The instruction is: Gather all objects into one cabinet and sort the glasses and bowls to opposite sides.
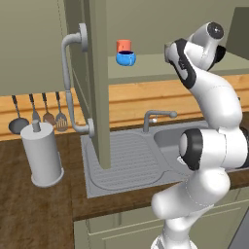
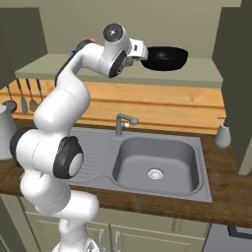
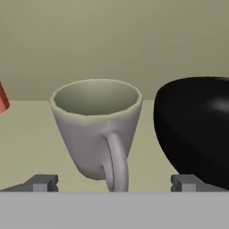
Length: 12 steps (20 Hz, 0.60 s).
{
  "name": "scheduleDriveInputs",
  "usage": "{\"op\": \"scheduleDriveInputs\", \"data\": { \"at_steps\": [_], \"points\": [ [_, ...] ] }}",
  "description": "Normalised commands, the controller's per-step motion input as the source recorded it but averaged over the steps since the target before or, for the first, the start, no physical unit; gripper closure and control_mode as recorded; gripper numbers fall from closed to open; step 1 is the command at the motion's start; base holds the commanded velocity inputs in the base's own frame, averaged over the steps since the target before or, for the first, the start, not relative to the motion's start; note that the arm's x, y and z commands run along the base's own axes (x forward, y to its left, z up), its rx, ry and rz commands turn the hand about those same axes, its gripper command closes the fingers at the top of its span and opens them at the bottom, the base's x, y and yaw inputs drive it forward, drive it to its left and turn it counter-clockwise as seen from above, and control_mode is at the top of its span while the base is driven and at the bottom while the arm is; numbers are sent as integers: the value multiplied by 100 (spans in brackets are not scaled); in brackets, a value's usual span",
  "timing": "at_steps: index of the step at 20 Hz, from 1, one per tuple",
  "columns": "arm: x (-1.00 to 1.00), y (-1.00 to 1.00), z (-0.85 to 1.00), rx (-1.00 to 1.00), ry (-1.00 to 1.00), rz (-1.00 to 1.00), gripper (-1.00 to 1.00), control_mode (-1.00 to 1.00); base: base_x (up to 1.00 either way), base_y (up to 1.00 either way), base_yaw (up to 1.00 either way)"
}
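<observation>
Straight ahead of my wide-open gripper point(image 3: 114, 182) stands the mug point(image 3: 96, 127), black dish point(image 3: 197, 129) at 3 o'clock, while my left base camera catches the blue bowl point(image 1: 126, 59).

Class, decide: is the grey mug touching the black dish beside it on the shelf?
Apart. The hand view shows a strip of pale shelf between the mug and the black dish.
</observation>
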Motion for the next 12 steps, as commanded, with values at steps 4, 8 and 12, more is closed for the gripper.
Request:
{"op": "scheduleDriveInputs", "data": {
  "at_steps": [4, 8, 12],
  "points": [
    [0, -9, -4, 0, 0, 0, -100, -100, 0, 0, 0],
    [1, -5, -1, 0, 0, 0, -100, -100, 0, 0, 0],
    [0, 0, -4, 0, 0, 0, 100, -100, 0, 0, 0]
  ]
}}
